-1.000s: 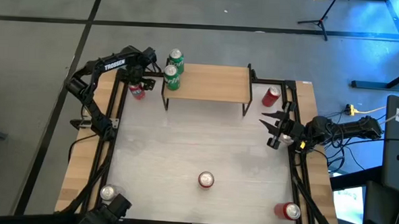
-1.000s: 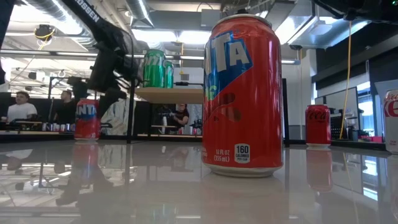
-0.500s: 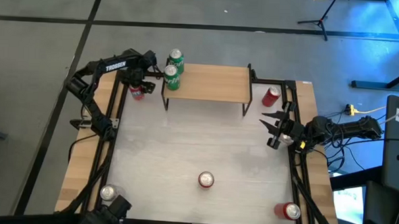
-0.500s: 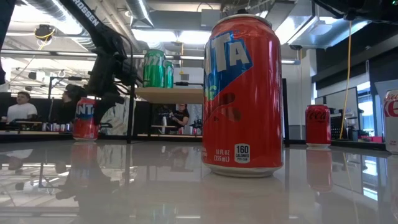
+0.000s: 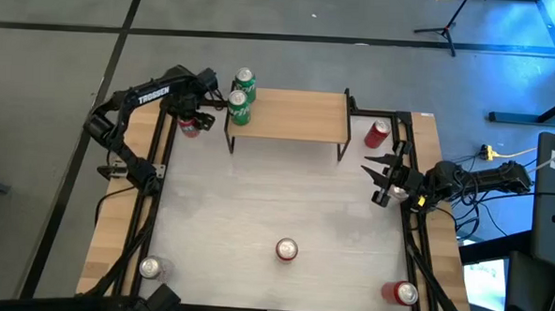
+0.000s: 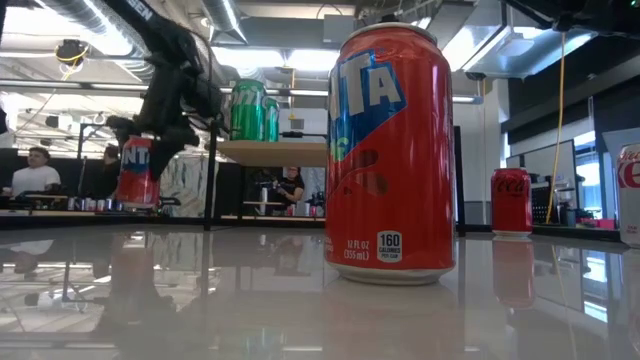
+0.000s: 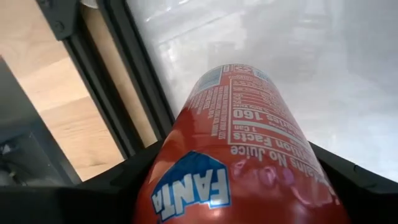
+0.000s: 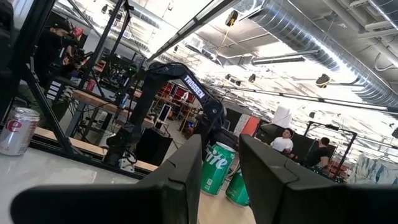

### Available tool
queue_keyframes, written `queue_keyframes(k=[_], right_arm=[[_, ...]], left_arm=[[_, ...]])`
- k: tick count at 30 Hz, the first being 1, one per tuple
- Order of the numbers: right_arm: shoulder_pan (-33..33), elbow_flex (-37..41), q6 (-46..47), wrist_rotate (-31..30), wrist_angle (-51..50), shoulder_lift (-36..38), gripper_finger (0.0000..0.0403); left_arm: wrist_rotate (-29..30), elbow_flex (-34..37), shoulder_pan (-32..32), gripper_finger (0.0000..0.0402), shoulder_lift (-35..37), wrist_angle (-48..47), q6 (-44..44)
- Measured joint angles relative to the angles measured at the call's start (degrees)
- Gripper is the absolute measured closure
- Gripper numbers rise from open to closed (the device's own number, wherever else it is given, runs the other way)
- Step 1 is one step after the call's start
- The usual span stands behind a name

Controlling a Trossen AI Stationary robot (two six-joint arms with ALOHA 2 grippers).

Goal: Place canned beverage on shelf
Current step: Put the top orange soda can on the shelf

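Two green cans already stand at the shelf's left end — beside it, near the desk's far-left corner, the left gripper holds the Fanta can clamped and lifted; a careless swing could topple them. Right gripper waits open

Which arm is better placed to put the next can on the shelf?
The left. Its gripper already holds a red Fanta can clear of the table, beside the shelf. The right gripper is open and empty, farther away.
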State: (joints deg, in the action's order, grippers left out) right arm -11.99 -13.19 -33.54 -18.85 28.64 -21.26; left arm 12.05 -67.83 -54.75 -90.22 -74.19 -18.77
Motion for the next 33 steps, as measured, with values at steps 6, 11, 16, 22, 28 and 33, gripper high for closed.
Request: queue_keyframes(k=[6, 11, 16, 22, 28, 33], right_arm=[[0.0, 0.0, 0.01, 0.0, -0.02, 0.0, 0.0298], [0.0, 0.0, 0.0, 0.0, -0.02, 0.0, 0.0298], [0.01, 0.0, 0.0, 0.0, -0.02, 0.0, 0.0298], [0.02, 0.0, 0.01, -0.06, 0.06, 0.0, 0.0298], [0.01, 0.0, -0.16, -2.54, 0.6, 0.0, 0.0298], [0.02, 0.0, -0.26, -2.58, 0.78, 0.0, 0.0298]], left_arm=[[-1.57, 0.0, 5.95, 0.0112, 5.04, -7.68, -0.7], [-3.86, -0.02, 12.62, 0.0112, 10.03, -10.23, -4.29], [-6.72, -0.02, 21.38, 0.0111, 13.75, -10.6, -8.68], [-7.94, -0.04, 33.52, 0.0111, 14.95, -8.48, -11.54], [-10.46, -0.05, 44.66, 0.0111, 14.02, 0.48, -12.85], [-9.95, -0.07, 51.06, 0.0111, 11.28, 9.23, -12.67]])
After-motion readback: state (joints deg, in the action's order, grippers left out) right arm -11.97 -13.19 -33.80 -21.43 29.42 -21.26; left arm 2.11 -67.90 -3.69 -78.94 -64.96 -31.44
